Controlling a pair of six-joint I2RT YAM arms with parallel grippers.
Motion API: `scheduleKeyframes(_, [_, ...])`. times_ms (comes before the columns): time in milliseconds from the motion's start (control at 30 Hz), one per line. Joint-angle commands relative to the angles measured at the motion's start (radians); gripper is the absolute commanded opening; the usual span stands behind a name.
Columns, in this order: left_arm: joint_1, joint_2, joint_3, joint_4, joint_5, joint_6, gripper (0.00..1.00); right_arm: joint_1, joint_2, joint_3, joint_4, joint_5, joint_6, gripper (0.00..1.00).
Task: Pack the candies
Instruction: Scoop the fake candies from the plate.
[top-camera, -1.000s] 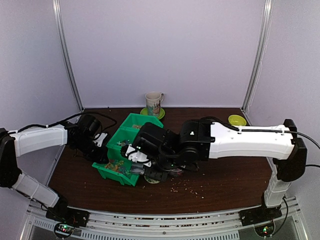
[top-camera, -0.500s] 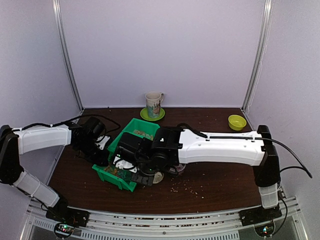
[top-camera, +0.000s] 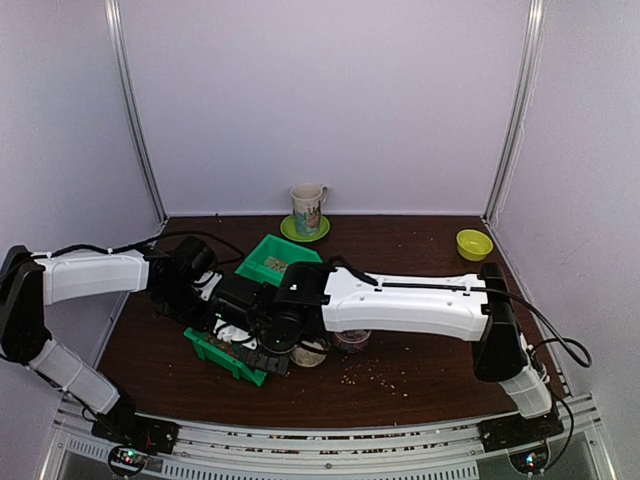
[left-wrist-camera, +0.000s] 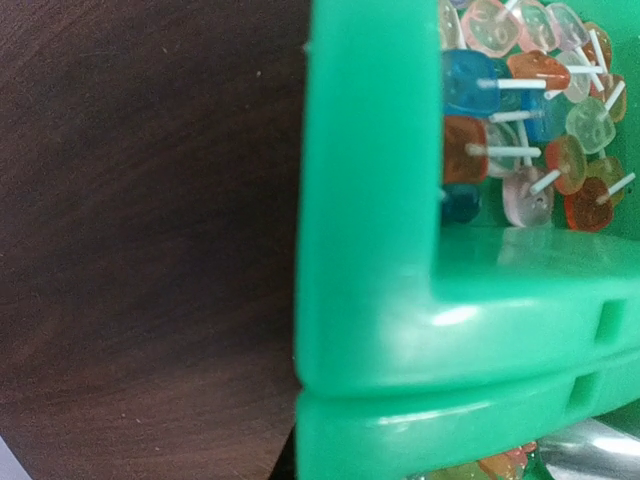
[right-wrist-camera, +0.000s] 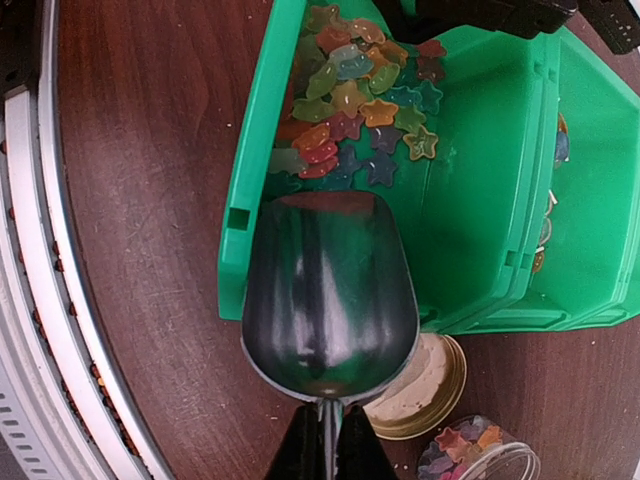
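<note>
A dark wooden table sits inside a plain white booth. Nearest to me, a few stray pieces lie loose on the wood. My right pincer is clamped tight on the thin handle of a metal scoop. In the last second my right arm has moved a little to the left, carrying the scoop away from the jar and down to the bin. The scoop is empty, its mouth resting across the near rim of the green bin. Just beside it lie a round tan lid and a clear jar with some sweets inside. The candies, mostly star shapes in mixed colours, are heaped in the bin just beyond the scoop's lip. I judge another load is about to be dug. My left pincer is closed, seemingly on the bin's left side, steadying it. At the back stand a mug and a yellow bowl.
</note>
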Motion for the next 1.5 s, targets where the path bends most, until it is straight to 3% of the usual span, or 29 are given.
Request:
scheduleKeyframes(0, [-0.015, 0.019, 0.072, 0.113, 0.063, -0.034, 0.0, -0.015, 0.066, 0.004, 0.047, -0.074, 0.006, 0.0])
scheduleKeyframes(500, [-0.015, 0.019, 0.068, 0.144, 0.129, -0.025, 0.0, -0.048, 0.044, -0.248, 0.431, -0.071, 0.061, 0.0])
scheduleKeyframes(733, [-0.015, 0.004, 0.062, 0.156, 0.148, -0.023, 0.0, -0.091, 0.056, -0.249, 0.421, -0.035, 0.216, 0.0])
scheduleKeyframes(967, [-0.014, 0.006, 0.062, 0.159, 0.153, -0.023, 0.0, -0.092, 0.037, -0.317, 0.499, -0.034, 0.229, 0.0])
scheduleKeyframes(1467, [-0.012, -0.001, 0.063, 0.154, 0.145, -0.027, 0.0, -0.11, -0.113, -0.727, 1.016, -0.008, 0.17, 0.0])
